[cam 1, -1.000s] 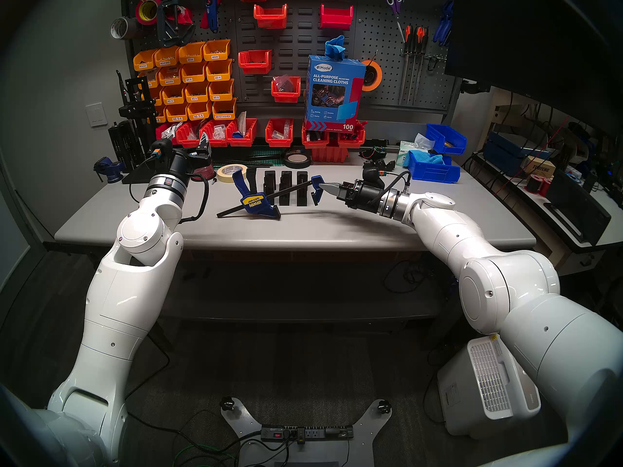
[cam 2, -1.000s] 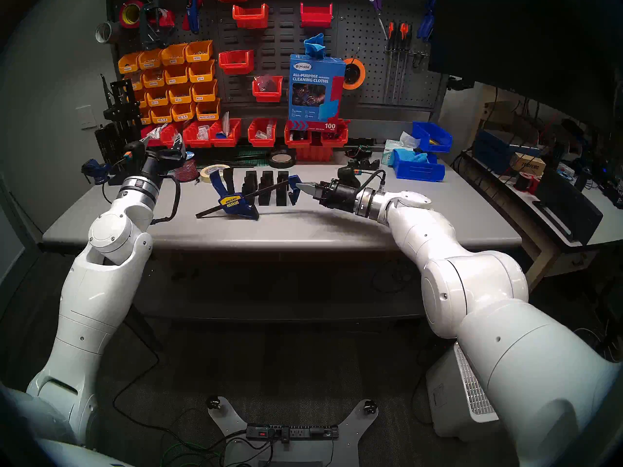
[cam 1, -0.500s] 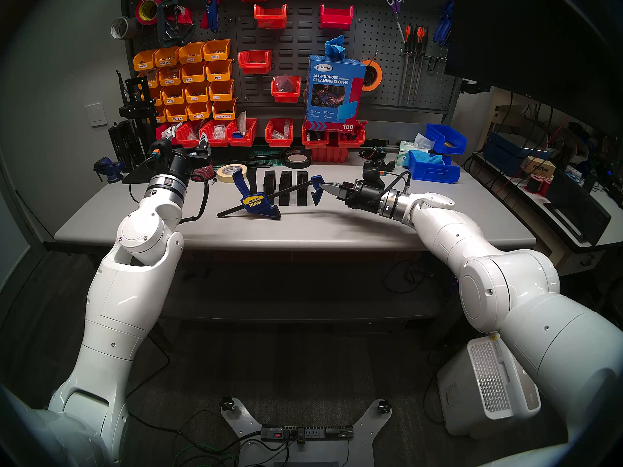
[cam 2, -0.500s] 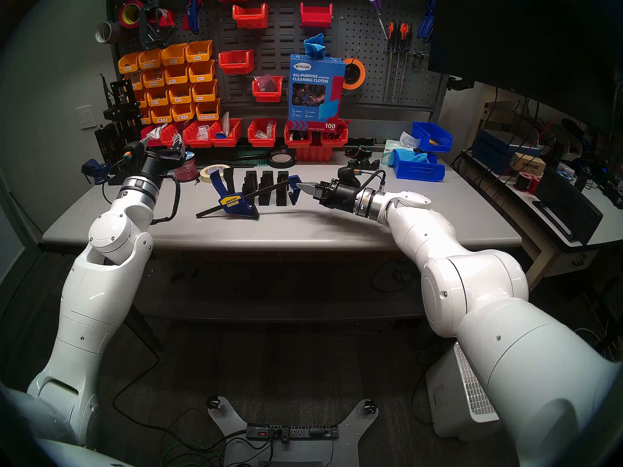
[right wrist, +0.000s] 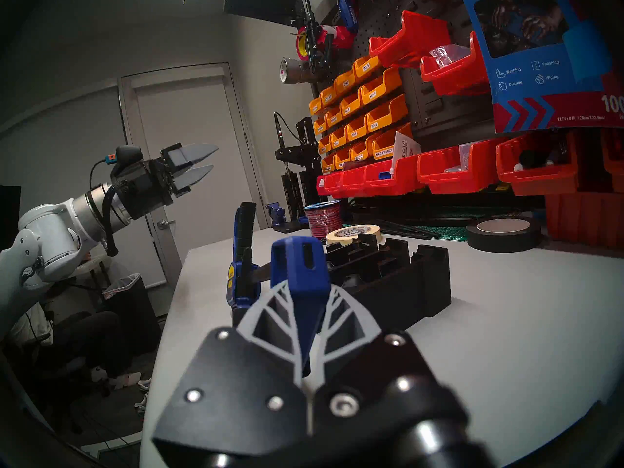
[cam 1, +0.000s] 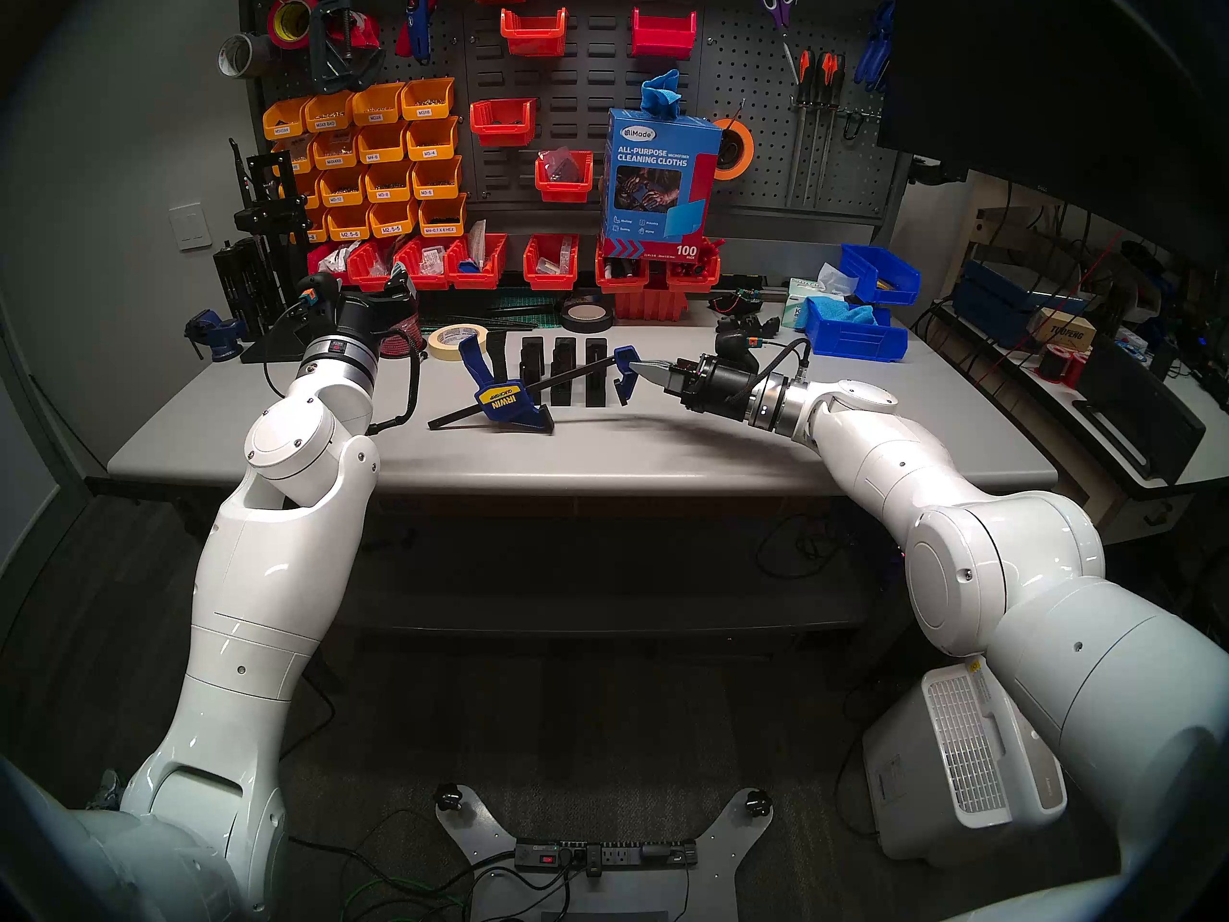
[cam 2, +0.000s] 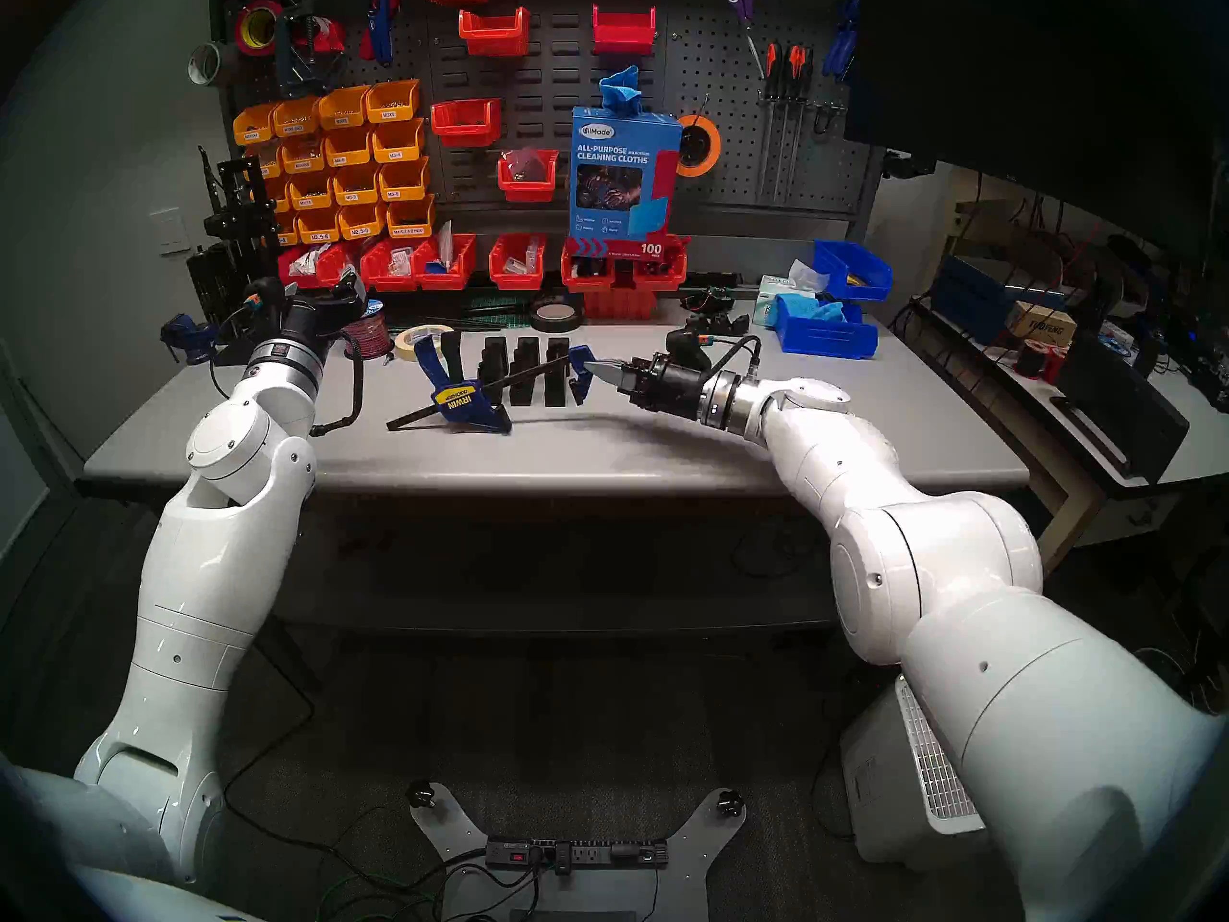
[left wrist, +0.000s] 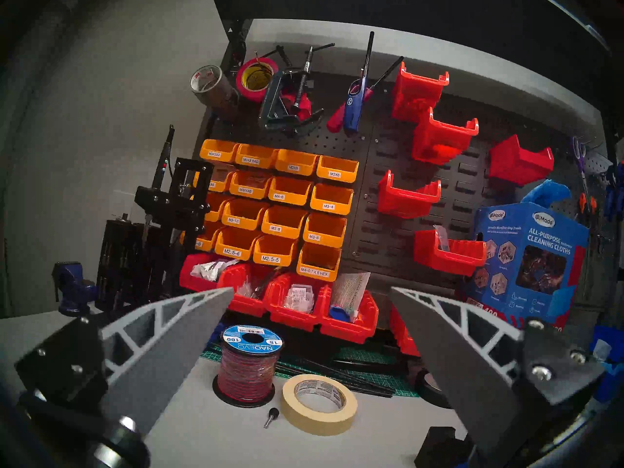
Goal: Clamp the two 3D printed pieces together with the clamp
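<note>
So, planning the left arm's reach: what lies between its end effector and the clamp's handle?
In the head view, the spool of red wire and the masking tape roll.

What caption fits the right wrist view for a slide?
Right pincer shut on the blue plastic bar clamp's end jaw beside the matte black comb-like printed pieces; left pincer open.

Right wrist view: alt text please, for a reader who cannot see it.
The right end effector is shut on the blue end jaw of the clamp, beside the 3D printed pieces on a grey table. Behind, the left end effector hangs open in the air.
</note>
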